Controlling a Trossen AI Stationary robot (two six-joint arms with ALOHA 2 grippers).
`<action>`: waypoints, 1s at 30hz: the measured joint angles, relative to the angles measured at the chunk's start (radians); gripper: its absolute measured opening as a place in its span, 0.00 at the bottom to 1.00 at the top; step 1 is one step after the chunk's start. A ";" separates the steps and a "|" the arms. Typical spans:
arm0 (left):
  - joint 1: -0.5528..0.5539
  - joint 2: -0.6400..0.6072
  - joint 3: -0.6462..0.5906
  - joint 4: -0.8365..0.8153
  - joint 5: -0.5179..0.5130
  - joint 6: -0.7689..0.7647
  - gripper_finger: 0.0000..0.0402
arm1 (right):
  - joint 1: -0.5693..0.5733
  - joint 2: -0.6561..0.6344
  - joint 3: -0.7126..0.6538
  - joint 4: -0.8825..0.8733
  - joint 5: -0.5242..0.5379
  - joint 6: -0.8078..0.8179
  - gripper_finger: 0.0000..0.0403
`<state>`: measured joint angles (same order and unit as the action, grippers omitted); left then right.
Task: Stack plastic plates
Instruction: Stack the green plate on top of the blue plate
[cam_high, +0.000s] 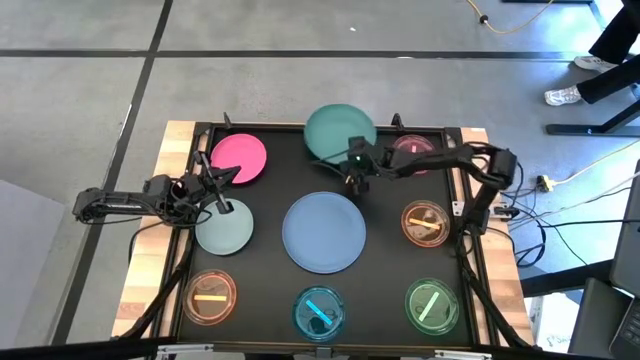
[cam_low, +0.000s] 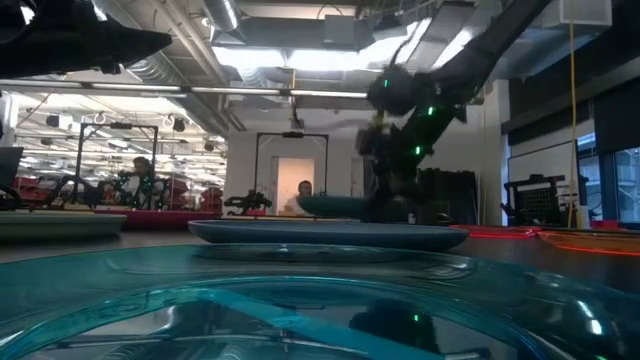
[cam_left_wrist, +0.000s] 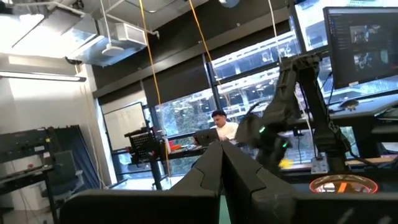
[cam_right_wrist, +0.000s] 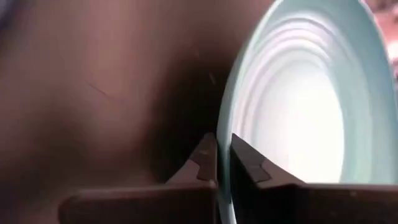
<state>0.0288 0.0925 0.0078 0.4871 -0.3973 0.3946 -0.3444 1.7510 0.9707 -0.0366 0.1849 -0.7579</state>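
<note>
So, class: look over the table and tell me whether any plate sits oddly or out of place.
The teal plate at the far edge is off the mat: the right gripper pinches its rim, holding it raised. The other plates lie flat and apart. The left gripper sits at the grey-green plate.

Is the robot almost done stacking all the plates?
No, it's only starting. Nothing is stacked yet; every plate but the teal one lies alone on the table. The right hand is pinching the rim of the teal plate, near the big pale-blue plate. The left hand is over the grey-green plate. The pink plate and the small ones wait.
</note>
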 joint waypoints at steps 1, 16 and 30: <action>0.000 0.000 0.000 0.000 0.001 0.000 0.00 | 0.023 -0.022 0.000 -0.007 -0.004 0.006 0.01; 0.000 0.000 0.000 -0.006 0.133 -0.002 0.00 | 0.450 -0.179 0.000 -0.149 -0.337 0.330 0.01; 0.000 0.000 0.000 -0.003 0.092 0.027 0.06 | 0.569 -0.064 0.001 -0.132 -0.320 0.590 0.09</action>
<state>0.0287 0.0925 0.0078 0.4844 -0.3052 0.4217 0.2245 1.6870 0.9714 -0.1690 -0.1348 -0.1677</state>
